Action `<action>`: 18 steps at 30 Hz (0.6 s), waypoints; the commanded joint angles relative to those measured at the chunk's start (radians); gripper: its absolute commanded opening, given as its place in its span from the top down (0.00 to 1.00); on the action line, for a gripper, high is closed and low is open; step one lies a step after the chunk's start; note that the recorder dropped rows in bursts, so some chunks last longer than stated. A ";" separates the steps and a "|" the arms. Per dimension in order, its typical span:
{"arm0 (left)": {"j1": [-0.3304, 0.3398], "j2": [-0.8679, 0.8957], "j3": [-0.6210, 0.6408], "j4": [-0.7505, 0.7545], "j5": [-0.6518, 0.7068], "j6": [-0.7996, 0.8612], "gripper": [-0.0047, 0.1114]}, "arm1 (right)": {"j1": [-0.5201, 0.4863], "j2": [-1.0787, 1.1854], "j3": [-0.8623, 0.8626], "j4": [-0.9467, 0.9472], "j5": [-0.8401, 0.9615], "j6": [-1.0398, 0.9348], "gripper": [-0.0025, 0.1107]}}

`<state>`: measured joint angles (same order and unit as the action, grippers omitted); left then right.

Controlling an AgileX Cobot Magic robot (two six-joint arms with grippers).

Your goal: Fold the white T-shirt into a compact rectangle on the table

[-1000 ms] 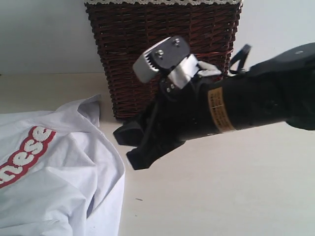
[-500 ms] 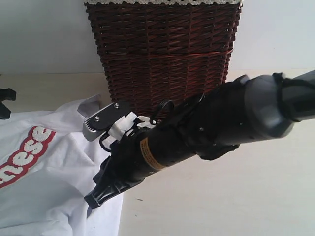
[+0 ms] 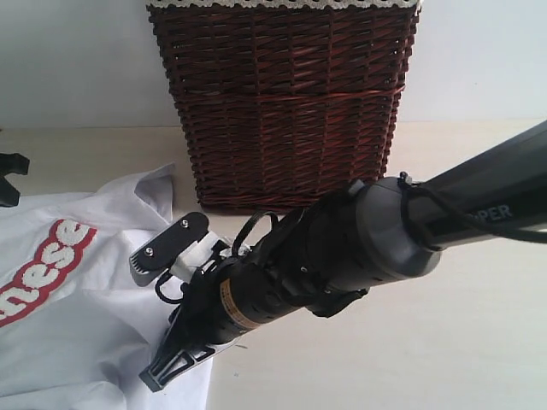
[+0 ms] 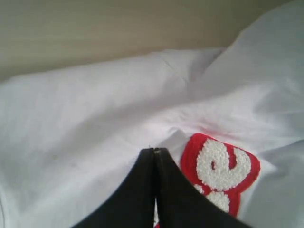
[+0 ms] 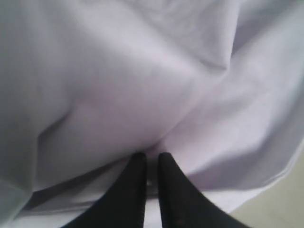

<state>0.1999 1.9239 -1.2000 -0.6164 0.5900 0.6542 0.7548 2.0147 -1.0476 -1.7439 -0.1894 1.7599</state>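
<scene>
The white T-shirt (image 3: 77,342) lies rumpled at the left on the table (image 3: 427,342), its red-outlined letters (image 3: 43,265) facing up. My right gripper (image 3: 167,371) reaches across onto the shirt's right edge. Its fingers stand a sliver apart, pinching a bunched fold of the shirt (image 5: 142,85) at my right gripper (image 5: 152,156). Only a black part of the left arm (image 3: 10,178) shows at the far left edge. In the left wrist view my left gripper (image 4: 155,150) is pressed shut at a crease of the shirt (image 4: 85,109), beside a fuzzy letter (image 4: 221,164).
A dark brown wicker basket (image 3: 282,102) stands at the back of the table, just behind the right arm's forearm (image 3: 376,243). Bare tabletop (image 4: 95,28) lies beyond the shirt, and more extends to the right of the arm.
The right arm swung down and left from in front of the basket onto the shirt's right edge, and its jaws narrowed onto the cloth. The left arm came into view at the far left.
</scene>
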 commanded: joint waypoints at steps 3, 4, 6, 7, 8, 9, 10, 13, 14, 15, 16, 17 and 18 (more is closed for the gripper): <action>-0.003 -0.004 0.000 -0.008 -0.003 0.002 0.96 | 0.000 -0.020 0.014 0.000 -0.007 0.022 0.88; -0.003 -0.004 0.000 -0.008 -0.003 0.002 0.96 | -0.005 -0.030 0.027 0.000 0.008 0.022 0.88; -0.003 -0.004 0.000 -0.008 -0.007 0.002 0.96 | -0.020 -0.049 0.051 0.000 0.042 0.020 0.89; -0.003 -0.004 0.000 -0.008 -0.007 0.000 0.96 | -0.036 -0.061 0.063 0.000 0.045 0.022 0.90; -0.003 -0.004 0.000 -0.008 -0.007 0.000 0.96 | -0.052 -0.071 0.071 0.000 0.042 0.030 0.91; -0.003 -0.004 0.000 -0.008 -0.007 0.000 0.96 | -0.067 -0.079 0.077 0.000 0.032 0.044 0.92; -0.003 -0.004 0.000 -0.010 -0.007 0.001 0.96 | -0.078 -0.085 0.082 0.000 0.015 0.047 0.93; -0.003 -0.004 0.000 -0.009 -0.004 0.001 0.96 | -0.106 -0.098 0.091 0.000 0.006 0.040 0.94; -0.003 -0.004 0.000 -0.009 0.000 -0.001 0.96 | -0.118 -0.098 0.096 0.000 0.006 0.040 0.94; -0.003 -0.004 0.000 -0.009 0.004 0.000 0.96 | -0.128 -0.098 0.101 0.000 0.006 0.040 0.94; -0.003 -0.004 0.000 -0.013 0.004 0.000 0.96 | -0.136 -0.098 0.106 0.000 0.006 0.040 0.94; -0.003 -0.004 0.000 -0.015 0.002 0.000 0.96 | -0.141 -0.105 0.109 0.000 -0.008 0.040 0.94; -0.003 -0.004 0.000 -0.015 -0.008 0.000 0.96 | -0.144 -0.115 0.109 0.000 -0.030 0.038 0.94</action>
<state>0.1999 1.9239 -1.2000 -0.6164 0.5925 0.6542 0.6299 1.9241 -0.9479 -1.7439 -0.1860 1.7986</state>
